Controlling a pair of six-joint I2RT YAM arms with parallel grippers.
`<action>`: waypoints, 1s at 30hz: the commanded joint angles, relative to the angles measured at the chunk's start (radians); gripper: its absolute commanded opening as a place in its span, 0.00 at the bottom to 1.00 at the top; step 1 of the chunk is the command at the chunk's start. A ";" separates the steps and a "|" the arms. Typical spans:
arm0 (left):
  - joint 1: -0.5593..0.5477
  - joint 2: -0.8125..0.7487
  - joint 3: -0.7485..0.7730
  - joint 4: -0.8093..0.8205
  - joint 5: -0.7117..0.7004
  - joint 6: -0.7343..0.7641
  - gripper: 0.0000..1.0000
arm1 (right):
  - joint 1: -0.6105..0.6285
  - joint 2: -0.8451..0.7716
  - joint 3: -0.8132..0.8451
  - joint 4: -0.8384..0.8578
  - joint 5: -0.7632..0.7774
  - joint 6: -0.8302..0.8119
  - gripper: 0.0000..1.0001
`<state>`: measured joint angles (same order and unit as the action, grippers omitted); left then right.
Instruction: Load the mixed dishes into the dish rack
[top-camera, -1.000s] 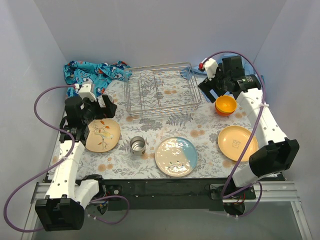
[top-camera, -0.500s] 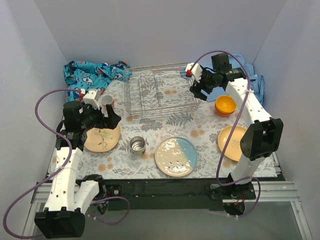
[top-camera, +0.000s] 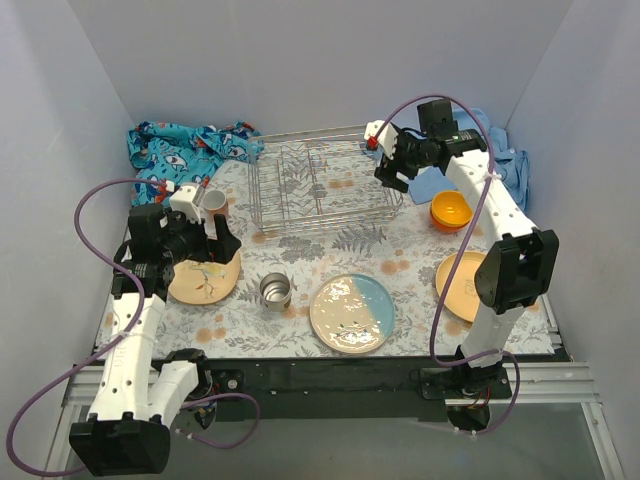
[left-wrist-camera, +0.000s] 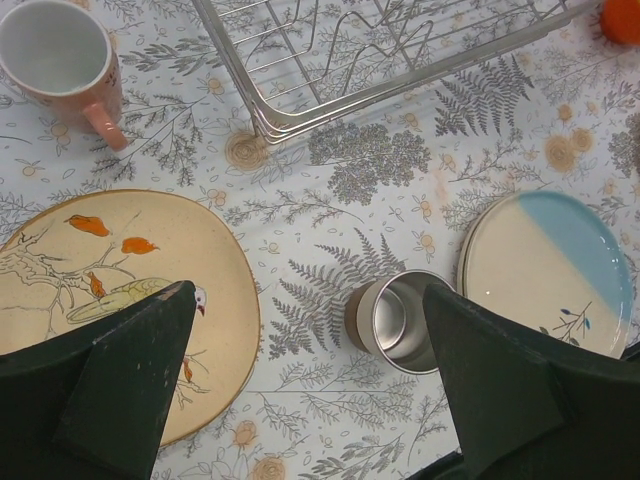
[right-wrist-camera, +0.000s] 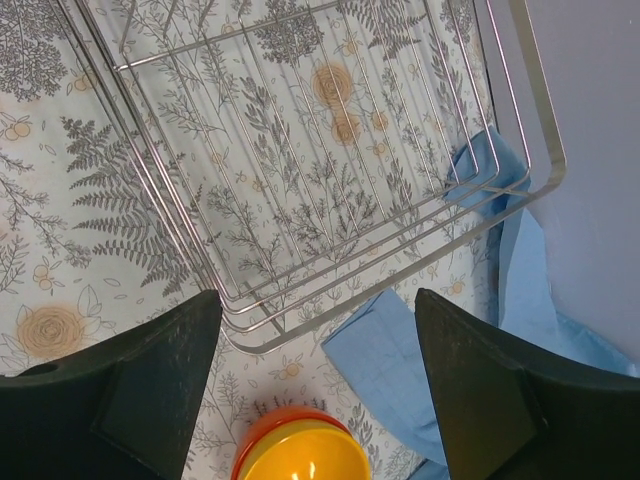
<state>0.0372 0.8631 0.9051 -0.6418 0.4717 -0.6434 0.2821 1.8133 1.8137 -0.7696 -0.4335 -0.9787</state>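
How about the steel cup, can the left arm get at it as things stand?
Probably yes: the open, empty left hand hovers to the left of the steel cup, which stands uncovered between the tan plate and the blue-and-cream plate.

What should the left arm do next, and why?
Probably lower the left gripper toward the steel cup: it stands upright, in line between the open, empty jaws, and the dish rack holds nothing yet.
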 joint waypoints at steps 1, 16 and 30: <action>0.004 -0.021 0.014 -0.039 -0.025 0.039 0.98 | 0.003 -0.005 -0.013 -0.012 -0.063 -0.141 0.85; 0.046 -0.047 0.000 -0.064 -0.045 0.042 0.98 | 0.077 0.167 0.030 -0.220 -0.116 -0.410 0.78; 0.076 -0.029 0.026 -0.091 0.076 0.074 0.98 | 0.108 0.225 0.042 -0.280 -0.044 -0.362 0.12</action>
<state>0.1089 0.8352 0.9051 -0.7002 0.4442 -0.6132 0.3756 2.0682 1.8305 -0.9916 -0.4927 -1.3815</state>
